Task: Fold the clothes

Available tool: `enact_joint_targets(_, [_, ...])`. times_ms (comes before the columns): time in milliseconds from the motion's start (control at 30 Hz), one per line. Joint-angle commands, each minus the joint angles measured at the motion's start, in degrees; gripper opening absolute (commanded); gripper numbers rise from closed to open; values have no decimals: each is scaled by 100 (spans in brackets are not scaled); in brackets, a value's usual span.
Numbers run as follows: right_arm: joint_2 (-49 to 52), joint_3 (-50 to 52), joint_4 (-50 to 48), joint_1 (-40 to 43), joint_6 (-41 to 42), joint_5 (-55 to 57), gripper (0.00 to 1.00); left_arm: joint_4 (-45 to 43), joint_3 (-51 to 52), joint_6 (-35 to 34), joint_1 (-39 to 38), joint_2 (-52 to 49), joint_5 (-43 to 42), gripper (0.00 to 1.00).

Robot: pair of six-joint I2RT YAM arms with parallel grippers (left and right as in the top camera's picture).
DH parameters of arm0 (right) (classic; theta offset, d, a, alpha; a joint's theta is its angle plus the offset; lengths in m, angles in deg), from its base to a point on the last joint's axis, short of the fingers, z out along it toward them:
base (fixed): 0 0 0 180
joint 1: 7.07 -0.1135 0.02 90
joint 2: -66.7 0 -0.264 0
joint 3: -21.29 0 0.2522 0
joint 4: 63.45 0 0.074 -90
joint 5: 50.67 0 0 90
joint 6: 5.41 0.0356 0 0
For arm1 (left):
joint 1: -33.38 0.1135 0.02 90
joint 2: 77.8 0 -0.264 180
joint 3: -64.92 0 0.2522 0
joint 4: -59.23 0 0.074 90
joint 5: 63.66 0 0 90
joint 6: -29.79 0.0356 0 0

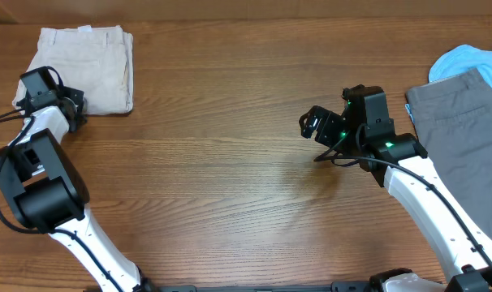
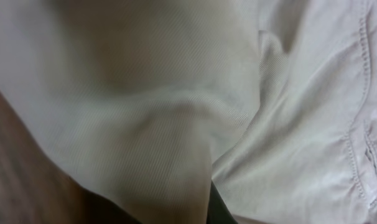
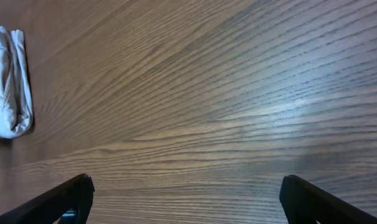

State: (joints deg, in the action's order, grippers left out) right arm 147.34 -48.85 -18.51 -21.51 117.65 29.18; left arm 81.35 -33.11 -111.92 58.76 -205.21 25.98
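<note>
The beige shorts [image 1: 88,69] lie folded at the table's far left. My left gripper [image 1: 74,109] is at the middle of their near edge. In the left wrist view the beige cloth [image 2: 288,124] fills the frame and bunches down over the jaws, with one dark finger [image 2: 218,208] showing; the gripper looks shut on the cloth. My right gripper [image 1: 315,126] is open and empty over bare wood at mid-table; its fingers stand wide apart in the right wrist view [image 3: 188,205]. The folded shorts show small at that view's left edge [image 3: 11,81].
Grey shorts [image 1: 461,122] lie flat at the right edge, with a light blue garment [image 1: 473,61] partly under them at the far right corner. The wooden table [image 1: 230,178] runs between the two piles.
</note>
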Motion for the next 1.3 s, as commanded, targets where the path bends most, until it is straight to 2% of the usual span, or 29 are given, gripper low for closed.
enact_joint_targets(0, [17, 17, -87, -157, 122, -4, 100, -9, 50, -409, -289, -638, 83, 4])
enact_joint_targets(533, [17, 17, -109, -289, 125, 173, 100, -186, -28, 13, -282, -728, 273, 4])
enact_joint_targets(800, [17, 17, -142, -343, 168, 151, 100, -286, -39, 634, -264, -728, 271, 7])
enact_joint_targets(1267, [20, 17, -260, -511, 293, 157, 100, -219, -181, 671, -282, -1025, 164, 8])
